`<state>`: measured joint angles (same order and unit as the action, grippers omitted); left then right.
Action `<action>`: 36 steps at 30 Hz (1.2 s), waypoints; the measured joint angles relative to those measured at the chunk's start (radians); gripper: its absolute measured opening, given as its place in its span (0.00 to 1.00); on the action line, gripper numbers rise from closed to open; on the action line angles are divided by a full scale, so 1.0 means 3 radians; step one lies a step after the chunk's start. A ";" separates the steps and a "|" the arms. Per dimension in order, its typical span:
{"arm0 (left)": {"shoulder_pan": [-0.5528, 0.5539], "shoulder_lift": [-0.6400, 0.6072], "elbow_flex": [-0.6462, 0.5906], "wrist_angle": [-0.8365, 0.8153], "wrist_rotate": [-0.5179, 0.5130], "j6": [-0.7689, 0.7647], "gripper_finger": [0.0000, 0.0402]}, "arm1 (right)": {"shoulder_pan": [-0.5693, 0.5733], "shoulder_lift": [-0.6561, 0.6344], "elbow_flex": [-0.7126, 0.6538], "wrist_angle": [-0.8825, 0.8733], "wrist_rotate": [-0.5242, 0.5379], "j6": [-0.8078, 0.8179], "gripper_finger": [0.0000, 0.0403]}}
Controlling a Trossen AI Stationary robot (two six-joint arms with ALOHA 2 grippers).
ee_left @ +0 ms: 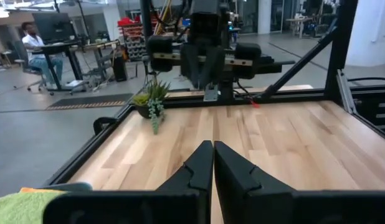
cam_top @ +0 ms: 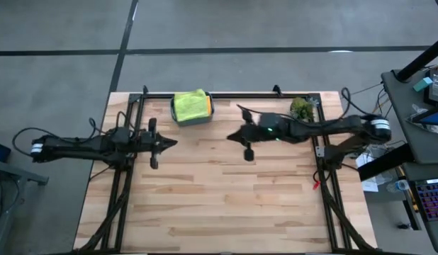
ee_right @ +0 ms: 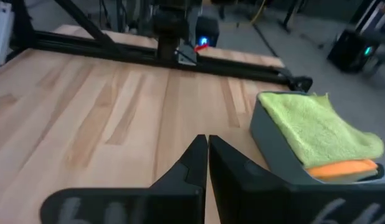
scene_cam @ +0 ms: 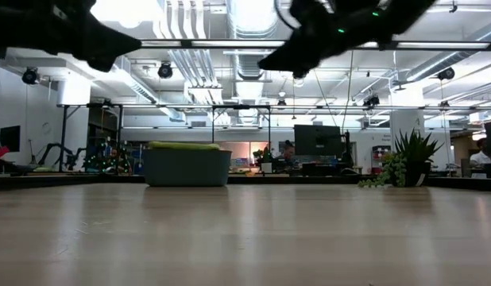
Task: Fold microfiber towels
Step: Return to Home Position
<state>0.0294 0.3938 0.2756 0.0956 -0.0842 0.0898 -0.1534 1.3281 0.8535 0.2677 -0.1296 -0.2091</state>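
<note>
Folded microfiber towels lie stacked in a small grey bin (cam_top: 193, 115) at the table's far edge: a lime green one (cam_top: 190, 105) on top, an orange one (ee_right: 342, 168) under it. My left gripper (cam_top: 171, 142) hovers shut above the table near its left edge, fingers level and pointing toward the table's right. My right gripper (cam_top: 231, 136) hovers shut right of the bin, pointing left. Both hold nothing. In the wrist views their fingertips meet: left gripper (ee_left: 213, 149), right gripper (ee_right: 207, 142).
A small green plant sprig (cam_top: 301, 108) stands at the far right of the table. A black frame rail (cam_top: 226, 94) runs along the far edge and down both sides. Bare wood (cam_top: 219, 198) covers the middle and near part. A person (ee_left: 32, 38) sits at a desk beyond the table.
</note>
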 joint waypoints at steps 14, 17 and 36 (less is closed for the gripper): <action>-0.0002 -0.0941 -0.0566 -0.0011 -0.0038 0.0284 0.00 | -0.0131 -0.1372 -0.1483 0.0625 0.0000 -0.0077 0.02; -0.0001 -0.1101 -0.0674 -0.0030 -0.0038 0.0275 0.00 | -0.0144 -0.1674 -0.1676 0.0656 -0.0001 -0.0015 0.02; 0.0000 -0.1087 -0.0893 0.0178 -0.0035 0.0247 0.00 | -0.0143 -0.3245 -0.2799 0.1479 -0.0461 0.0253 0.02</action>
<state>0.0296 0.0676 0.0078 0.1490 -0.0948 0.1640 -0.1963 0.3545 0.0139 0.7115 -0.2677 -0.1332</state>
